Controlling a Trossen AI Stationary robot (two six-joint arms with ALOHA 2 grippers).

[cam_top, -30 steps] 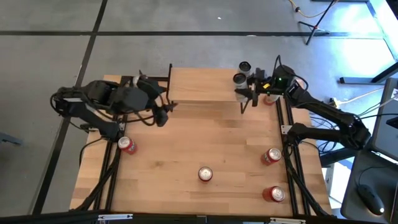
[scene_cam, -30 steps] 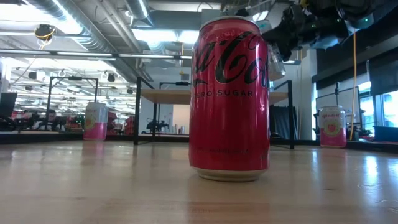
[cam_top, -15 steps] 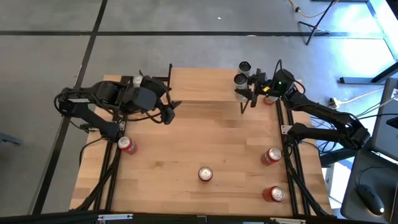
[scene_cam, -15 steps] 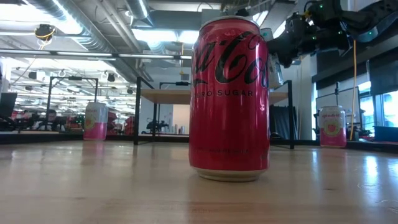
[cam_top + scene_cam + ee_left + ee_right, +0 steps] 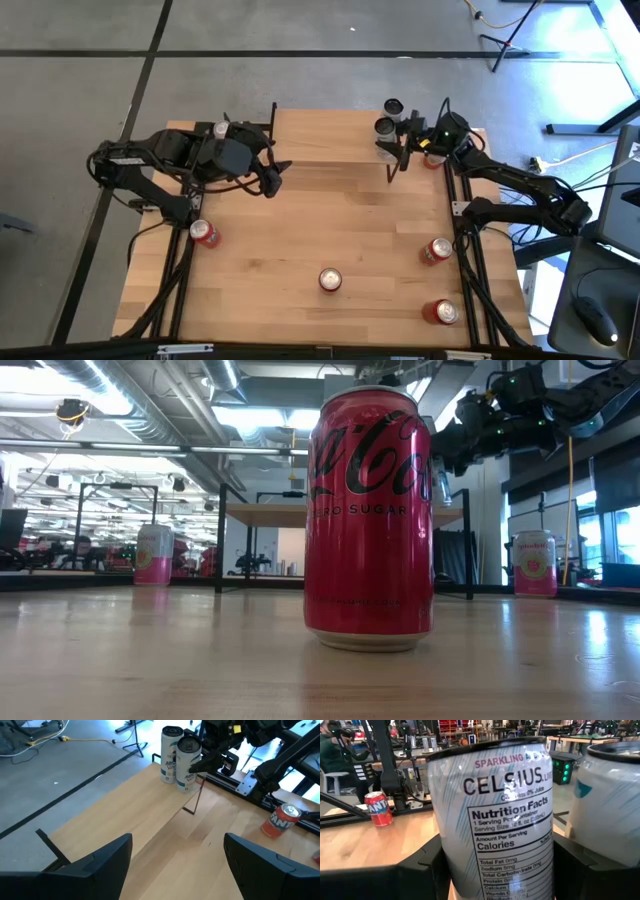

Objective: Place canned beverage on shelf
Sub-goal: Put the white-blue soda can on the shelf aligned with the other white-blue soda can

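The shelf (image 5: 330, 135) stands at the table's far edge on thin black legs. At its right end a white Celsius can (image 5: 495, 820) is upright between the fingers of my right gripper (image 5: 500, 880), which is shut on it. A second white can (image 5: 393, 106) stands just behind it on the shelf. My left gripper (image 5: 177, 870) hangs open over the shelf's left end, nothing between its fingers. In the low view a red Coca-Cola can (image 5: 368, 520) hides most of the held can. My right gripper pinches the Celsius can's round side wall (image 5: 451, 865) between its two fingers, one on each side. The fingers lie level and come from the table's right side. The can stays upright over the shelf's right end (image 5: 186, 789); whether its base touches the top, I cannot tell.
Red cans stand on the table at the left edge (image 5: 204, 233), near the front middle (image 5: 330, 280) and along the right side (image 5: 436, 250), (image 5: 441, 312). Another orange can (image 5: 281, 819) stands by the right arm's base. Bare shelf top lies left of the white cans.
My right gripper has sunk toward the shelf top with the white can, which stays upright beside the second can. My left gripper has rolled a little and edged toward the shelf.
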